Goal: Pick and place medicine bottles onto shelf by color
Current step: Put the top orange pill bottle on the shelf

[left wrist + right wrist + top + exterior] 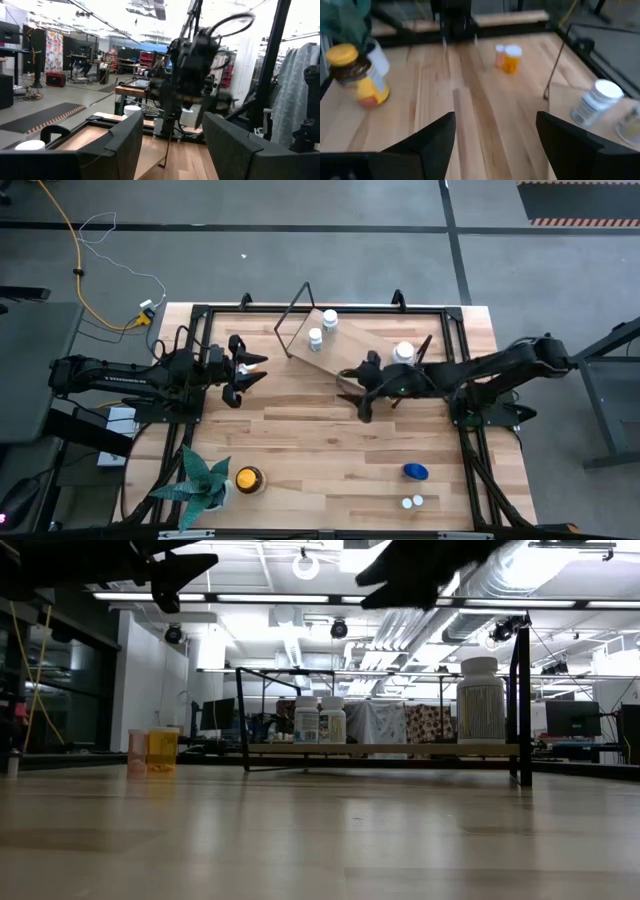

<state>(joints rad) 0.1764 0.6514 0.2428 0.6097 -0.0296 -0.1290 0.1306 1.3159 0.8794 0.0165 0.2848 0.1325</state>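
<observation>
The shelf (352,343) lies slanted at the table's far middle, a light wood board with dark wire end frames. Two small white bottles (322,328) stand at its left end and a larger white bottle (403,352) at its right end. Two orange bottles (153,750) stand on the table under my left gripper (248,370), which is open and raised. My right gripper (362,387) is open and hovers at the near edge of the shelf, beside the large white bottle. The amber bottle with yellow cap (248,479), a blue bottle (416,471) and two tiny white ones (412,501) stand near the table's near edge.
A green leafy plant (200,478) stands at the near left corner next to the amber bottle (357,75). A dark metal frame (200,315) runs round the tabletop. Bare wood lies between the shelf and the near-edge bottles.
</observation>
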